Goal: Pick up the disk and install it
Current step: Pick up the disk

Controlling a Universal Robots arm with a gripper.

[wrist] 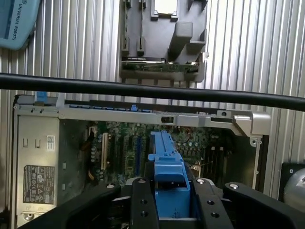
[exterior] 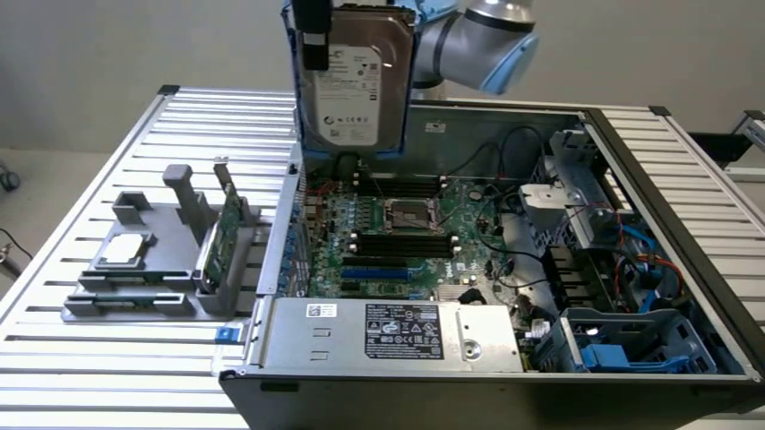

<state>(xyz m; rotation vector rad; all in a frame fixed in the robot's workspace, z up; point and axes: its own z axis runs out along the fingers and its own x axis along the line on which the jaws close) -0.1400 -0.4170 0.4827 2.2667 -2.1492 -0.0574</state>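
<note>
Holding the disk (exterior: 355, 81) upright at top centre of the exterior frame, with its label toward the camera, well above the open computer case (exterior: 478, 403) on the slatted surface (exterior: 107, 358). Seen edge-on in the wrist view as a blue carrier (wrist: 167, 162), pinched by the end effector (wrist: 172, 191) with black fingers (wrist: 142, 200) pressed onto both sides, over the motherboard (wrist: 190, 143).

Likely trouble from here:
- Slipping or pivoting in a hold taken on narrow plastic rather than on the metal body, with most of the weight hanging below the grip.
- Clipping the case wall or the loose black cables (exterior: 514, 152) beside the board during any descent, for want of room among them.
- Snagging on the black cable (wrist: 152, 90) stretched across the wrist camera.
- Jamming rather than seating in a slot such as the blue bay (exterior: 622, 345) at lower right of the exterior frame, if brought in tilted.

Well apart from all this, at left: a grey fixture (exterior: 156, 260) with a green card (exterior: 221, 242) and a chip (exterior: 125, 251).
</note>
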